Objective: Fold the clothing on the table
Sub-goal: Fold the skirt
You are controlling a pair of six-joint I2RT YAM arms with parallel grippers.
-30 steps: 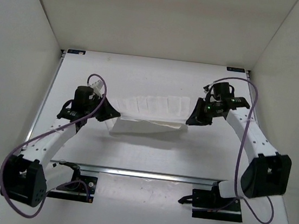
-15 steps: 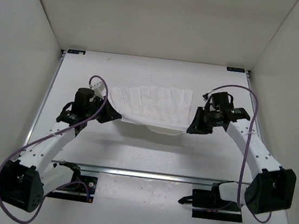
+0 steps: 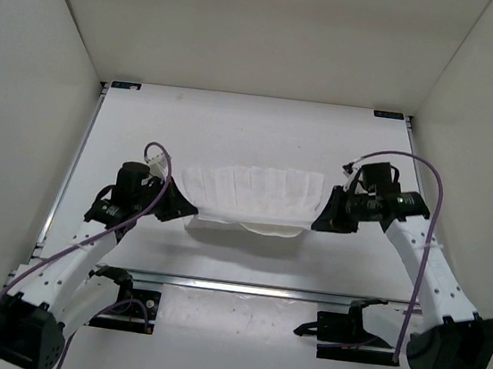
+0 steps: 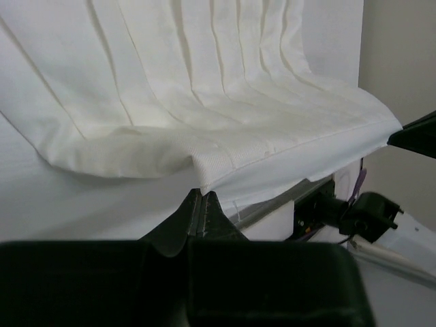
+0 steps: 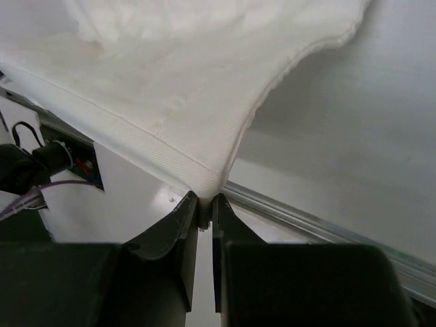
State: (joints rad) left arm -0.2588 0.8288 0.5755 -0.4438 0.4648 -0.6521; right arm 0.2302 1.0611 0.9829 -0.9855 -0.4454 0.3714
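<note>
The clothing (image 3: pixel 250 189) hung spread between the two arms over the middle of the table (image 3: pixel 236 125), its creases running toward the far edge. The left gripper (image 3: pixel 179 207) pinched its near left corner, the right gripper (image 3: pixel 320 219) its near right corner, and the near hem stretched nearly straight between them

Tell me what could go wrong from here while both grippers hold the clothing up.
1. The left gripper and right gripper each pinch only the very edge of the clothing; a tug could pull a corner free.
2. The near hem is pulled taut between them, but the clothing may still bunch and fold unevenly when laid down.
</note>
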